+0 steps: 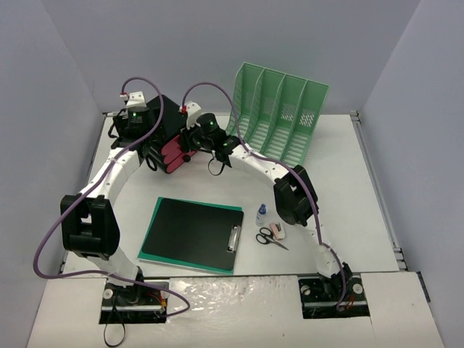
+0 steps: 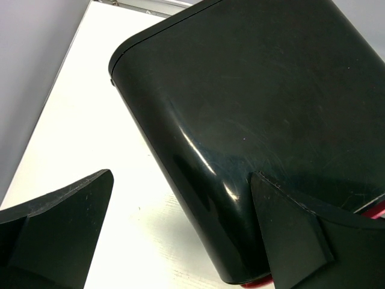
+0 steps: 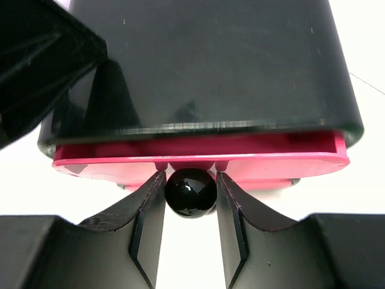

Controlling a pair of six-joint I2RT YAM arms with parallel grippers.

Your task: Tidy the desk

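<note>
A black drawer box (image 1: 165, 119) with pink drawers (image 1: 172, 156) stands at the back left of the white desk (image 1: 341, 188). My right gripper (image 3: 190, 180) is shut on the round black knob (image 3: 190, 191) of a pink drawer (image 3: 198, 158), whose front stands a little out of the box (image 3: 210, 60). My left gripper (image 2: 180, 180) is open at the box's corner (image 2: 252, 108). One of its fingers lies on the box's top and the other is apart over the desk (image 2: 90, 120).
A mint-green file rack (image 1: 283, 109) stands at the back right. A black clipboard on a green folder (image 1: 194, 233) lies at the front centre. A small bottle (image 1: 261, 213), scissors (image 1: 270, 238) and a pink eraser (image 1: 278, 232) lie to its right.
</note>
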